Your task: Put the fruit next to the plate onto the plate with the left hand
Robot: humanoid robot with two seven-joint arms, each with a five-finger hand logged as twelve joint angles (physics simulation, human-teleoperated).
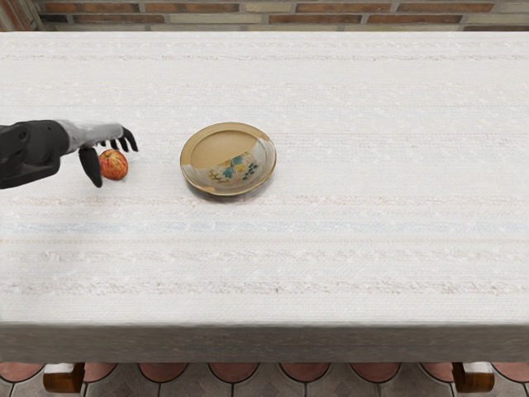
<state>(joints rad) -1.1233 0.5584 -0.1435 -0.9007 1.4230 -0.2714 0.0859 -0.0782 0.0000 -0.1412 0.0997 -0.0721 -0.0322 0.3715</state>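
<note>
A small red and yellow apple (114, 164) lies on the white tablecloth, left of a tan plate (201, 150) with a flower pattern. My left hand (110, 150) reaches in from the left edge and hovers right at the apple. Its dark fingers (127, 140) spread above the fruit and the thumb hangs down on the apple's left side. The hand is open and not closed around the apple. The right arm does not show.
The long table (331, 248) is covered in a pale cloth; its front edge runs along the bottom. A brick wall (264, 15) lies beyond the far edge.
</note>
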